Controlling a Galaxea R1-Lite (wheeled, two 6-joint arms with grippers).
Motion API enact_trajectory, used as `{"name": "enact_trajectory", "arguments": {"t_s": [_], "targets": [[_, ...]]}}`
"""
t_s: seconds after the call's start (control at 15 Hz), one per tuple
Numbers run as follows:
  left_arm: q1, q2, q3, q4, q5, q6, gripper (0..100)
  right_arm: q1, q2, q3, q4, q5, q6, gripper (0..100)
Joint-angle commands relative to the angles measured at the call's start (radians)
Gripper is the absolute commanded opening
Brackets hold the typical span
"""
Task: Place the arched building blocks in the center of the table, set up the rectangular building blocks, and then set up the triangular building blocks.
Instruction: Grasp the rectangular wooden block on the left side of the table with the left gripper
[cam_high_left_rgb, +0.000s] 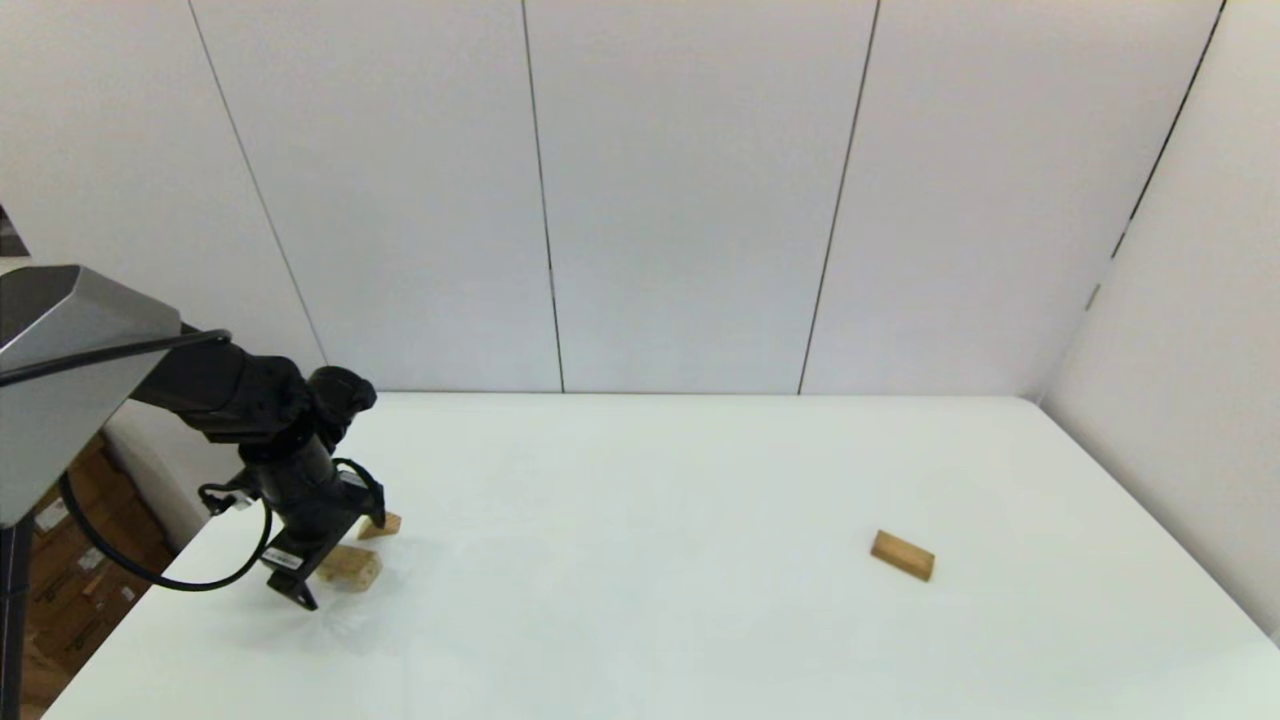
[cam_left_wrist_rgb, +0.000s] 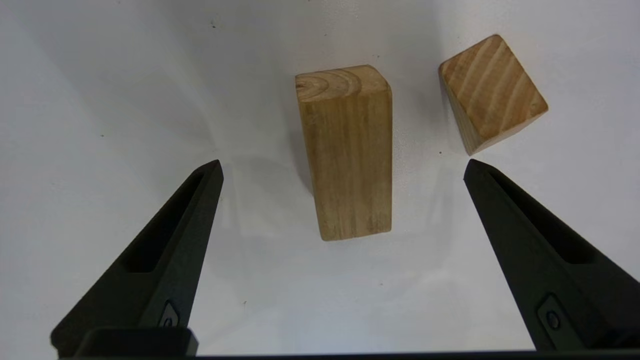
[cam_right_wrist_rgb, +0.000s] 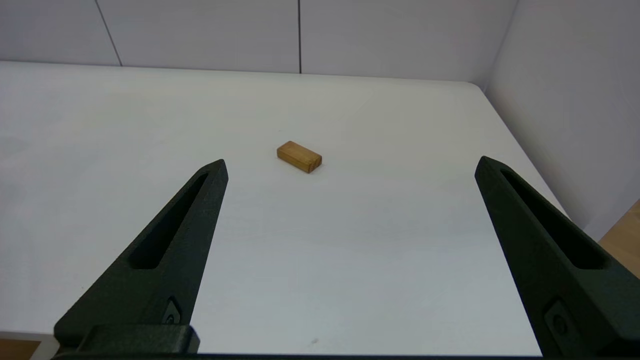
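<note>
— Hovering over the near-left part of the table (cam_high_left_rgb: 640, 600), is that the left gripper (cam_left_wrist_rgb: 342, 165)?

— Yes. It points down at the arched block (cam_left_wrist_rgb: 347, 150), its two black fingers (cam_left_wrist_rgb: 165, 250) spread wide, one on each side of the block and touching nothing. From the head view the arm hides part of that block (cam_high_left_rgb: 352, 566).

— And the small one beside it?

— That is the triangular block (cam_left_wrist_rgb: 492, 92), a wedge with clear grain lines, just beside the arched block but apart from it. In the head view it sits slightly farther back and to the right (cam_high_left_rgb: 382, 526) — half behind the wrist.

— Where is the rectangular block?

— Well apart from the other two, lying flat on the right side of the table (cam_high_left_rgb: 903, 555), at about the same depth as they are.

— What about the right gripper (cam_right_wrist_rgb: 350, 165)?

— It is out of the head view. Its own camera shows its fingers (cam_right_wrist_rgb: 170, 250) wide apart and empty, held well above the near edge of the table, with the rectangular block (cam_right_wrist_rgb: 299, 156) lying farther off between them — not near either tip.

— Does the notch of the arched block show?

— Not from these angles; only plain wooden faces are visible.
</note>
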Motion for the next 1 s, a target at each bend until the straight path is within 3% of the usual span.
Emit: {"name": "enact_trajectory", "arguments": {"t_s": [0.07, 0.73, 0.8, 1.0], "targets": [[0.002, 0.015, -0.007, 0.003, 0.001, -0.009, 100, 0.000, 0.000, 0.002, 0.000, 0.001, -0.001, 100], [0.005, 0.027, -0.015, 0.003, 0.000, -0.026, 100, 0.000, 0.000, 0.002, 0.000, 0.001, -0.001, 100], [0.005, 0.027, -0.015, 0.003, 0.001, -0.027, 0, 0.000, 0.000, 0.002, 0.000, 0.001, 0.001, 100], [0.005, 0.027, -0.015, 0.005, -0.013, -0.026, 0, 0.000, 0.000, 0.002, 0.000, 0.001, -0.001, 100]]}}
